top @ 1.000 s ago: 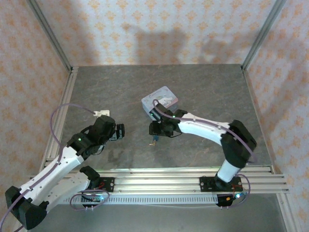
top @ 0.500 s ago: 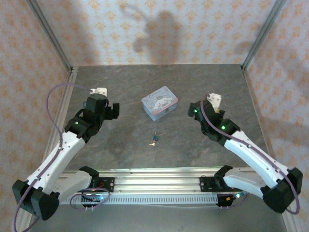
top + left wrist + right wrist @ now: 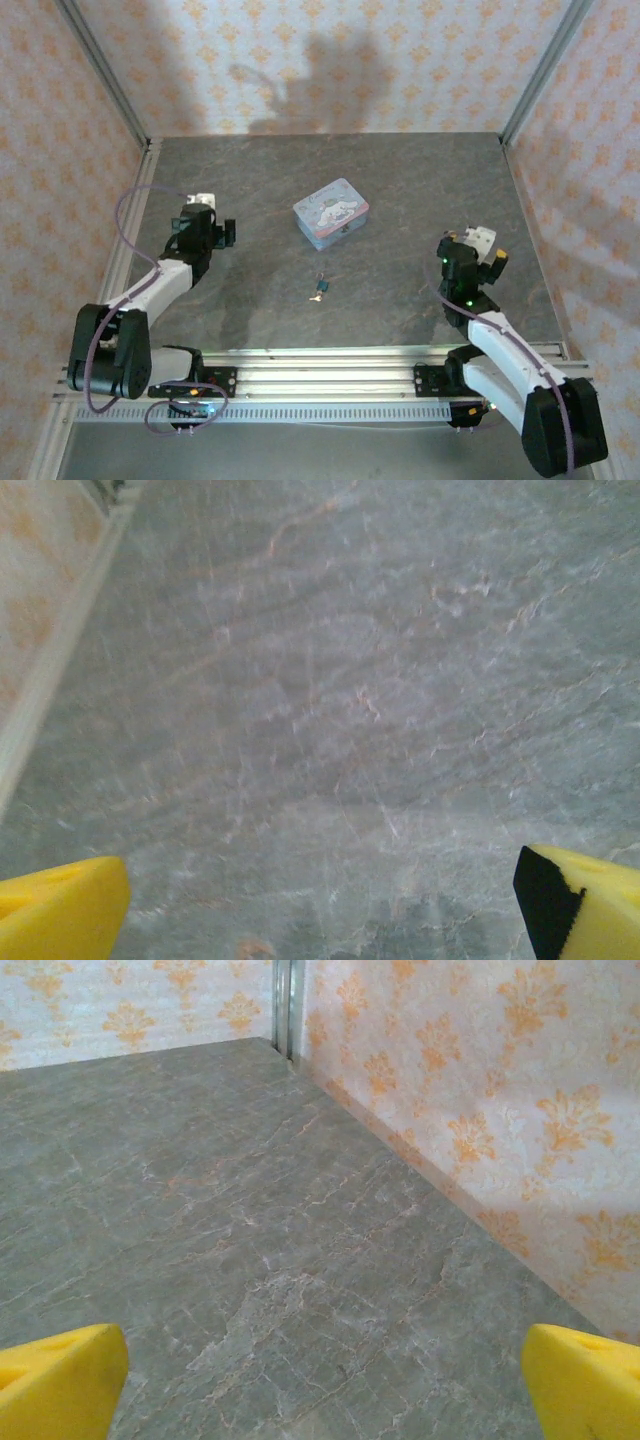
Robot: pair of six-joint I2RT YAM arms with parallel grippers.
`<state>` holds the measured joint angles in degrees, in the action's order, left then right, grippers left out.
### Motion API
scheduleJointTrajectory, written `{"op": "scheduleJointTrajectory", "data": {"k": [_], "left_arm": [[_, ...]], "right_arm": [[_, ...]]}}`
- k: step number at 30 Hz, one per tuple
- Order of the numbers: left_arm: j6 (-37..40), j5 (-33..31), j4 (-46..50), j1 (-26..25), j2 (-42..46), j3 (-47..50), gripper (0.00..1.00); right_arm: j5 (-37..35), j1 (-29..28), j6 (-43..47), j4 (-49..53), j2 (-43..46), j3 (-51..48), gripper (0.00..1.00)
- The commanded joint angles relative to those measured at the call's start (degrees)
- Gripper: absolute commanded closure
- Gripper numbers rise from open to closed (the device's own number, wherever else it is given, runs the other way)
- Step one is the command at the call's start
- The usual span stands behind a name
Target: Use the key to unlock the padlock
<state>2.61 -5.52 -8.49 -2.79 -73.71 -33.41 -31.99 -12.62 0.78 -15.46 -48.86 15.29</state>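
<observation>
One tin (image 3: 331, 213) just beyond padlock (image 3: 321, 284), key (image 3: 315, 297)

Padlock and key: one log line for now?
padlock: on table | key: in padlock | left gripper: open, empty | right gripper: open, empty

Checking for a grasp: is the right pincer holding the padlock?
No, the padlock lies on the table, well apart from the open right pincer.
</observation>
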Motion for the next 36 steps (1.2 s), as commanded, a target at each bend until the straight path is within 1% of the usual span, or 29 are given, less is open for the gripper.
{"op": "scheduleJointTrajectory", "data": {"k": [1,4,9,10,14,16,18,19,20,21,23,25,27,28,36], "left_arm": [[-3.72,5.15,-16.24,1.97,-0.82,3.88,0.0],[-3.0,4.72,-23.82,2.35,-3.21,6.83,0.0],[-2.65,5.81,-31.05,2.74,-10.76,7.47,0.0],[-2.53,5.44,-29.91,2.45,-10.84,7.4,0.0],[-2.17,5.02,-34.49,2.02,-12.02,9.31,0.0],[-2.09,4.9,-34.34,1.92,-12.06,9.23,0.0],[-1.98,4.52,-34.2,1.74,-12.07,9.15,0.0],[-1.91,4.24,-33.97,1.56,-12.07,9.01,0.0],[-1.73,3.8,-33.87,1.32,-12.06,8.98,0.0],[-1.67,3.52,-33.83,1.13,-12.11,8.89,0.0],[-1.65,3.31,-33.7,1.03,-12.08,8.87,0.0],[-1.56,3.16,-33.76,0.96,-12.13,8.8,0.0],[-1.52,3.15,-33.76,0.94,-12.06,8.8,0.0],[-1.61,3.18,-33.7,0.96,-12.1,8.8,0.0],[-1.64,3.19,-33.71,0.96,-12.05,8.8,0.0]], "right_arm": [[5.39,2.65,0.62,-15.53,-2.35,-2.35,0.0],[8.53,4.44,0.31,-22.55,-7.71,-3.37,0.0],[14.43,5.18,-0.78,-32.27,-18.03,-3.28,0.0],[15.12,5.15,-0.12,-34.25,-20.83,-3.0,0.0],[15.88,5.92,2.39,-38.12,-26.45,-1.16,0.0],[16.22,6.64,1.47,-40.55,-32.41,-0.23,0.0],[15.93,6.74,2.1,-47.31,-39.12,-0.18,0.0],[15.57,6.78,2.34,-48.94,-40.17,0.24,0.0],[15.35,6.79,1.76,-44.85,-38.7,1.51,0.0],[14.8,6.89,0.32,-36.99,-36.98,3.82,0.01],[13.87,7.17,0.66,-35.41,-39.97,6.98,0.0],[15.64,8.11,-0.61,-31.61,-38.19,7.54,0.0],[15.62,8.36,-0.4,-33.37,-38.75,7.01,0.0],[15.79,8.36,-0.62,-31.71,-38.28,7.48,0.0],[15.81,8.39,-0.44,-32.19,-38.5,7.3,0.0]]}}
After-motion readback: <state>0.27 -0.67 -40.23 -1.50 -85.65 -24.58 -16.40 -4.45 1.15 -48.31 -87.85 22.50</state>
